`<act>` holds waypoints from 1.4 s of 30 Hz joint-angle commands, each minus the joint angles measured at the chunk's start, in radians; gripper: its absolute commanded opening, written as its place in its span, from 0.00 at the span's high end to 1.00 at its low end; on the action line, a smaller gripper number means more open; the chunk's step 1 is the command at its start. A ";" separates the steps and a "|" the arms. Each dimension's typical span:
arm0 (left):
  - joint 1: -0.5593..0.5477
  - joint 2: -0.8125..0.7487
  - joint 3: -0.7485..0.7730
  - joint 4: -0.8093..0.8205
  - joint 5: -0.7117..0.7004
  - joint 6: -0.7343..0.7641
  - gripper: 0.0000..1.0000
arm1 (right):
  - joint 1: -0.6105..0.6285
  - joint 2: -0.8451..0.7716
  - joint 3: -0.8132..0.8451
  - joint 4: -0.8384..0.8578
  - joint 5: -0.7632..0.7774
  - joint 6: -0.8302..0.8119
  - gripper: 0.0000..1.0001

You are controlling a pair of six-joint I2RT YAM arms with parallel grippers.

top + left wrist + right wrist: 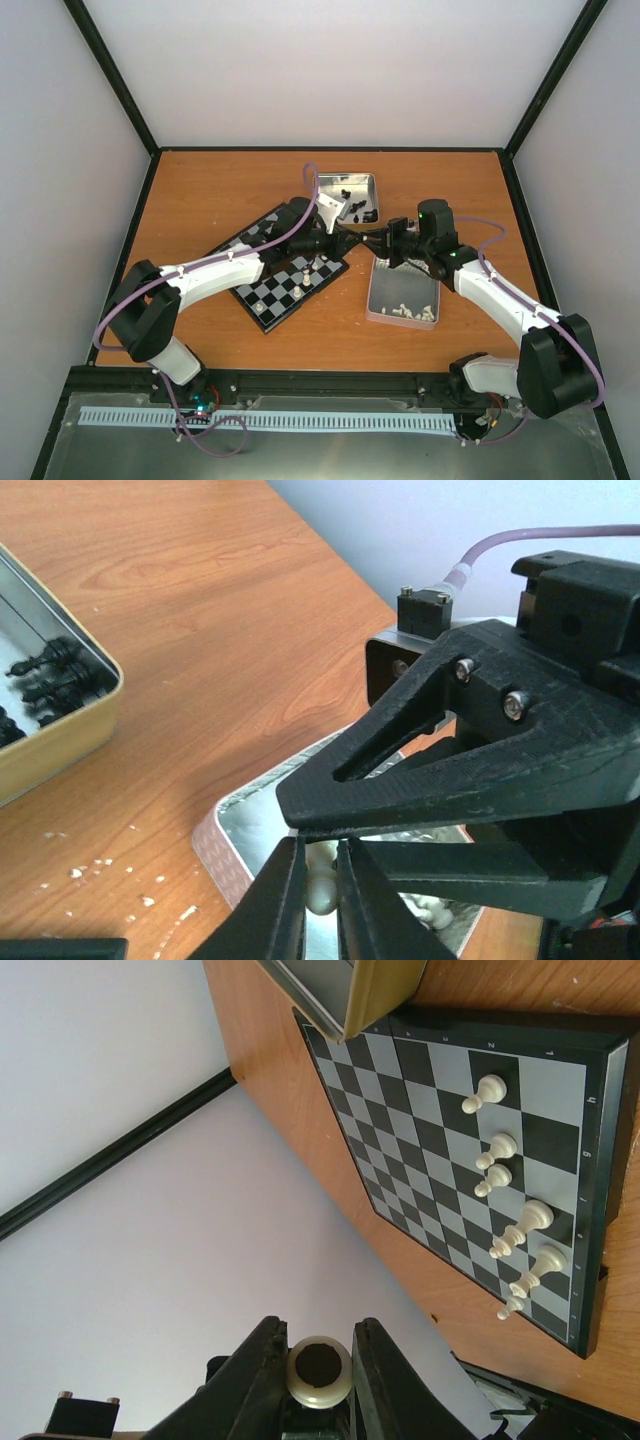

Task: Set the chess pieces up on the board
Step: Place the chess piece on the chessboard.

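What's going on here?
Over the shiny square metal tin of cream-white chessmen, the right gripper has its jaws shut on one cream-white chess piece, base toward its camera. The left gripper sits tip to tip with it; whether it grips anything is unclear. The black-and-grey chequered board carries only a few cream-white pieces.

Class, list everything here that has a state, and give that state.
left gripper: shut on a pale piece
right gripper: shut on a cream piece
board: flat, partly set, cream chessmen upright
far tin: open, black chessmen inside
near tin: open, loose cream chessmen inside
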 commanded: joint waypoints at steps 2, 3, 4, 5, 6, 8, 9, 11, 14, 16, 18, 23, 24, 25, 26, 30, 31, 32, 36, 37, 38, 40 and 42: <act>-0.006 0.005 0.037 0.040 0.012 0.012 0.99 | 0.007 -0.004 0.020 -0.010 -0.003 -0.008 0.79; -0.005 0.003 0.038 0.038 0.010 0.012 0.99 | 0.007 -0.004 0.018 -0.011 -0.003 -0.009 0.78; -0.006 0.002 0.042 0.032 0.006 0.012 0.99 | 0.006 -0.003 0.019 -0.013 -0.001 -0.016 0.75; -0.006 0.002 0.048 0.017 -0.002 0.015 0.99 | 0.007 0.000 0.023 -0.019 0.000 -0.027 0.67; -0.005 0.001 0.055 -0.005 -0.016 0.021 0.99 | 0.006 0.006 0.029 -0.037 0.000 -0.053 0.61; -0.006 -0.008 0.072 -0.072 -0.055 0.039 0.99 | -0.003 0.022 0.047 -0.091 0.018 -0.132 0.47; -0.005 -0.013 0.082 -0.121 -0.077 0.062 0.99 | -0.013 0.031 0.060 -0.138 0.028 -0.189 0.41; -0.005 -0.029 0.103 -0.266 -0.146 0.100 0.99 | -0.040 0.038 0.088 -0.238 0.071 -0.332 0.33; 0.007 -0.071 0.113 -0.493 -0.243 0.139 0.99 | -0.086 0.014 0.108 -0.347 0.141 -0.461 0.28; 0.023 -0.110 0.106 -0.640 -0.301 0.138 0.99 | -0.108 -0.013 0.113 -0.393 0.185 -0.542 0.27; 0.048 -0.158 0.071 -0.752 -0.332 0.121 0.99 | -0.115 -0.041 0.117 -0.439 0.226 -0.595 0.27; 0.101 -0.252 -0.021 -0.929 -0.293 0.067 0.99 | -0.117 -0.067 0.100 -0.526 0.275 -0.656 0.27; 0.101 -0.256 -0.033 -0.950 -0.303 0.058 0.99 | -0.117 -0.071 0.089 -0.529 0.273 -0.657 0.28; 0.101 -0.256 -0.042 -0.973 -0.321 0.052 0.99 | -0.117 -0.074 0.077 -0.527 0.269 -0.657 0.27; 0.105 -0.250 -0.047 -0.993 -0.328 0.043 0.99 | -0.117 -0.077 0.067 -0.526 0.267 -0.655 0.27; 0.112 -0.204 -0.065 -1.013 -0.318 0.022 0.99 | -0.117 -0.077 0.049 -0.528 0.261 -0.650 0.28; 0.114 -0.182 -0.065 -1.015 -0.309 0.020 0.99 | -0.117 -0.076 0.050 -0.529 0.259 -0.650 0.27; 0.114 -0.165 -0.066 -1.015 -0.305 0.012 0.99 | -0.117 -0.076 0.048 -0.530 0.259 -0.649 0.27; 0.116 -0.117 -0.079 -0.997 -0.295 0.000 0.99 | -0.117 -0.082 0.045 -0.534 0.263 -0.647 0.27; 0.117 -0.107 -0.079 -1.001 -0.303 -0.001 0.99 | -0.117 -0.083 0.045 -0.535 0.263 -0.645 0.27; 0.119 -0.099 -0.078 -1.006 -0.312 -0.001 0.99 | -0.117 -0.085 0.042 -0.534 0.262 -0.644 0.27; 0.122 -0.084 -0.079 -1.014 -0.330 -0.006 0.99 | -0.117 -0.087 0.038 -0.534 0.263 -0.642 0.27; 0.126 -0.074 -0.084 -1.017 -0.332 -0.008 0.99 | -0.117 -0.087 0.031 -0.533 0.261 -0.638 0.28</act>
